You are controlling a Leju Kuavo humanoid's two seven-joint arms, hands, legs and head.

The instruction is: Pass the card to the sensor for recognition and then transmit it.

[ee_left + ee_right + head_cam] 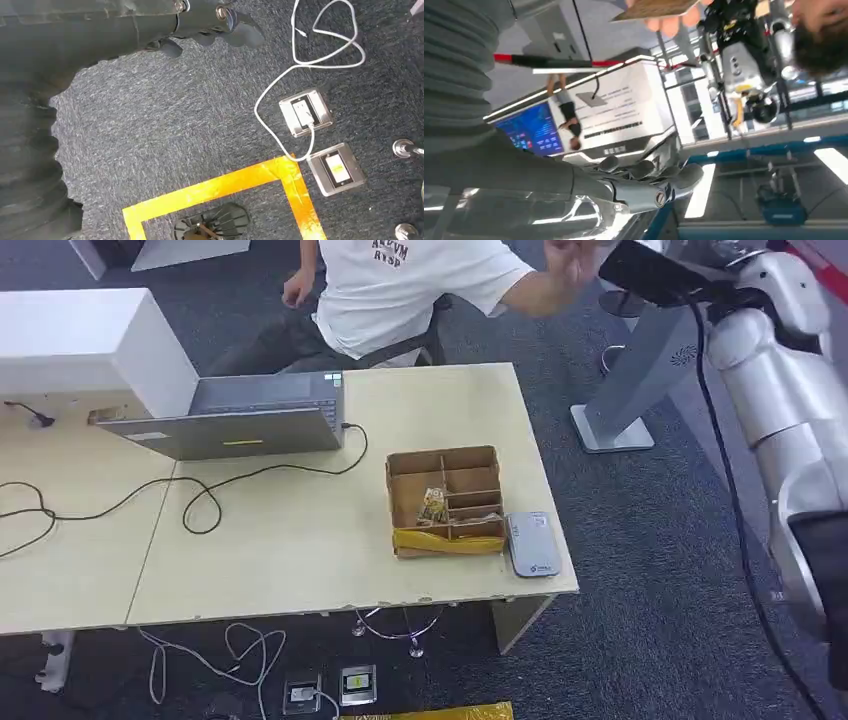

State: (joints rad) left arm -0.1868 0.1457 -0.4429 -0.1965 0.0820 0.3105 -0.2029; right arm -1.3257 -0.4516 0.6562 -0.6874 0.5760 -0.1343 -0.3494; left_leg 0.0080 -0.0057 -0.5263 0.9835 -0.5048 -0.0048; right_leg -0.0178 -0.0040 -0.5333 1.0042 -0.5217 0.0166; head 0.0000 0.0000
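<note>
At about one o'clock from the right robot hand (644, 182), empty with fingers loosely spread, a person's fingers (669, 22) hold the card (656, 8)

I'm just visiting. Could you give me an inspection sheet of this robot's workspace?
Surface: pale wooden table.
Job's things: grey sensor at the table's right front corner; card in a person's fingers, apart from the right hand.
Clutter: open laptop; divided cardboard box beside the sensor.
Hands: right hand raised, fingers apart, empty; left hand hangs over carpet, empty.
Cables: black cable from laptop; white cable at floor sockets.
Surroundings: seated person behind table.
</note>
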